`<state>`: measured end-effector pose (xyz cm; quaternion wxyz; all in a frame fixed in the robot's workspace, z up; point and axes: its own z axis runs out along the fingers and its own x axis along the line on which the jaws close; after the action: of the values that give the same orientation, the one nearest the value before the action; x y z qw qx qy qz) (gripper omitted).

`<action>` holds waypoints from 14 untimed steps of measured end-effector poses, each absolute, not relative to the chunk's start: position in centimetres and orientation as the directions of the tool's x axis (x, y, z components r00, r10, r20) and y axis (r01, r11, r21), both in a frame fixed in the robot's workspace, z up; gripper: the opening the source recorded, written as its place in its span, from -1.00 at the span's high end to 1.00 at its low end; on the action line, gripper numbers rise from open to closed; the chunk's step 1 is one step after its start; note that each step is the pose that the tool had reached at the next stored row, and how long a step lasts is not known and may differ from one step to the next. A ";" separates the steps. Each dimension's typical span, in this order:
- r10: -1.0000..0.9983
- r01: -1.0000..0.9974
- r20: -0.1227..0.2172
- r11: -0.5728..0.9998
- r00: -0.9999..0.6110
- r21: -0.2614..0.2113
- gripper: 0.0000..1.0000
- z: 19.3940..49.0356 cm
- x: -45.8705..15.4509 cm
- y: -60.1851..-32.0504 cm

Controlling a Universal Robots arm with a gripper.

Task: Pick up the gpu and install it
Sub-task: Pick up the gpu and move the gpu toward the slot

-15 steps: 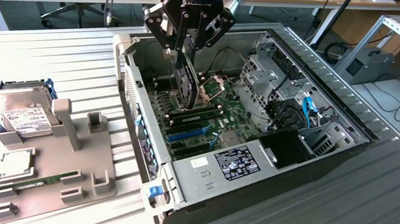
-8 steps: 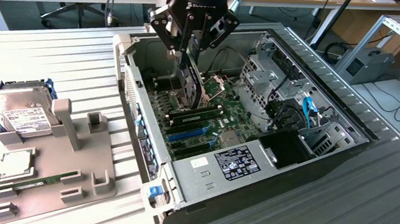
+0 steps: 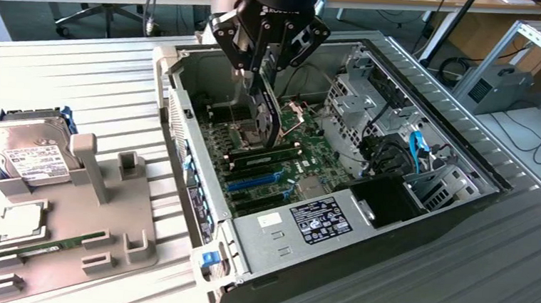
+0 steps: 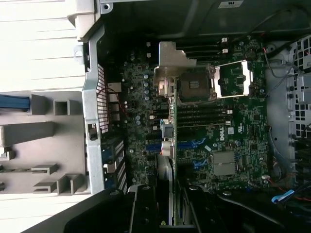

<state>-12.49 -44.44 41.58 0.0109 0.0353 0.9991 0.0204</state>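
Item list for you, operator. One gripper (image 3: 262, 71), its fingers clamped on the upper edge of one gpu (image 3: 268, 119). You see the card hanging on edge inside one open computer case (image 3: 187, 146), over the middle of the motherboard (image 3: 298, 164); you cannot tell whether its lower edge touches the board. The case lies on its side in the middle of the ribbed metal tabletop (image 3: 75, 81). One grey holder (image 3: 92, 243) sits toward the tabletop's edge at the exterior view's left, just beside the case. It carries one hard drive (image 3: 30, 150) with a white label, one square processor chip (image 3: 20, 221) and one green memory stick (image 3: 54, 245). The exterior view gives you the card's black face and those three parts laid out on the holder. The wrist view gives you the card edge-on between the two fingers, its one pale bracket (image 4: 171, 60) at the far end, and one open processor socket (image 4: 194, 87) on the board just beside the card's line.
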 end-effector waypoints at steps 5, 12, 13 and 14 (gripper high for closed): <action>0.071 0.070 -0.020 0.997 -0.997 0.042 0.48 41.4 -11.9 -44.4; 0.071 0.070 -0.020 0.997 -0.997 0.042 0.48 41.1 -11.2 -44.4; 0.071 0.070 -0.020 0.997 -0.997 0.042 0.48 41.1 -11.1 -44.4; 0.071 0.070 -0.020 0.997 -0.997 0.042 0.48 41.0 -11.0 -44.4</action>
<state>-11.03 -44.43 41.04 0.0108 0.0353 0.9991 0.0205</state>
